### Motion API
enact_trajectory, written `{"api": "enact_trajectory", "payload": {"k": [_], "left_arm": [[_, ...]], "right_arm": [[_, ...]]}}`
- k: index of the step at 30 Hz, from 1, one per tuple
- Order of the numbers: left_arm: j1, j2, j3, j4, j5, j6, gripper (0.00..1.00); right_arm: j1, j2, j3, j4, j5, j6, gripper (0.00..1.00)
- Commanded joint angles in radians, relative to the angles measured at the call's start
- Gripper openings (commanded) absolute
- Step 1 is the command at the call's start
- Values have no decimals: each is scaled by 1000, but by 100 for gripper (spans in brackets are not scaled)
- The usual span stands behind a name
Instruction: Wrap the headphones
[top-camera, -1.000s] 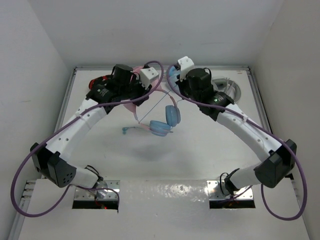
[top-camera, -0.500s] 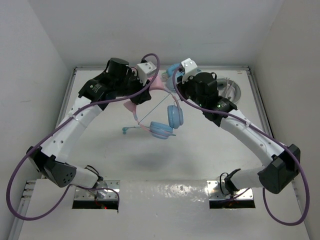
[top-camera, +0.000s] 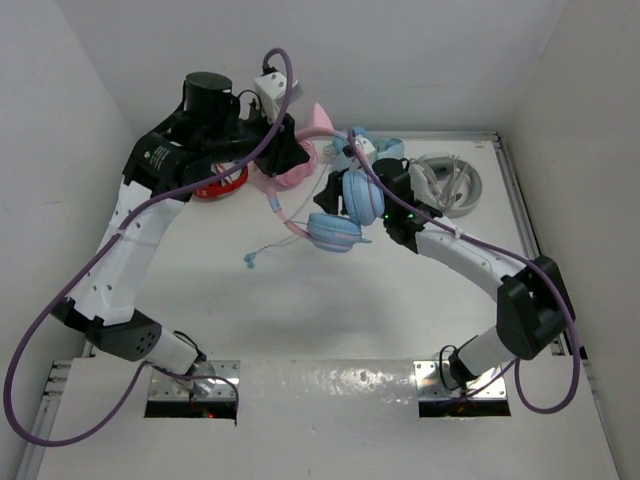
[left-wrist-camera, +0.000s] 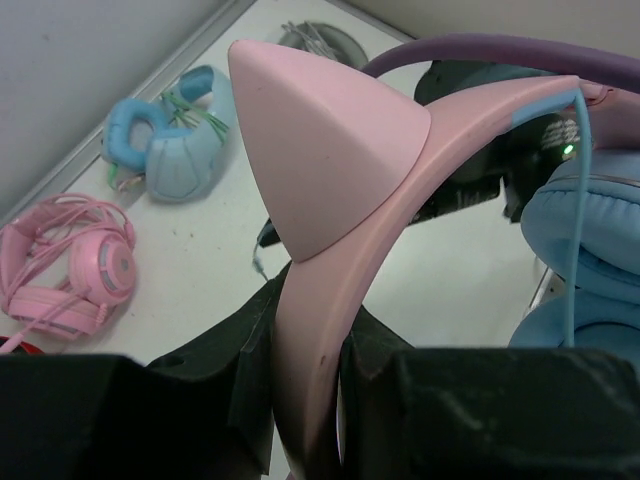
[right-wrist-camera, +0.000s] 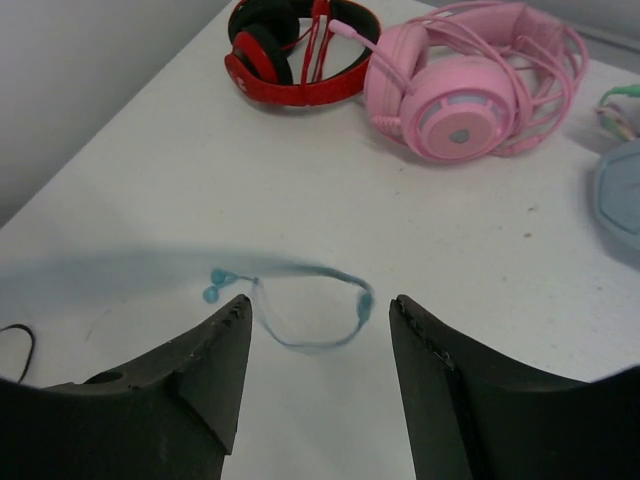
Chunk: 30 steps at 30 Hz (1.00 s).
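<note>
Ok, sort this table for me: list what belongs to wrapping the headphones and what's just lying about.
In the job: headphones with blue earcups and pink headband; their thin blue cable; left claw, clamped on the headband; right claw, open, facing the cable.
Lying about: red-and-black headphones; all-pink headphones; all-blue headphones; grey-white coiled item in the far right corner.

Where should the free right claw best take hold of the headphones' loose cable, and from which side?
Grip the cable mid-loop, coming in nearly level from the right: the thin strand runs crosswise in front of the gap of the open right claw, so its fingers would close squarely across it.
</note>
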Motion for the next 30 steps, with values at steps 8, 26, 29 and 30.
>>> {"api": "enact_trajectory", "payload": {"k": [8,26,29,30], "left_arm": [[61,60,182,70,21,-154,0],[274,186,264,181,72,-403,0],[311,187,247,202,82,-421,0],[320,191,247,207,90,-417,0]], "right_arm": [[-3,164,-39,279,59,201,62],[-3,403,59,394,82,350,4],[-3,402,48,402,98,376,0],[-1,399,42,391,104,372,0]]}}
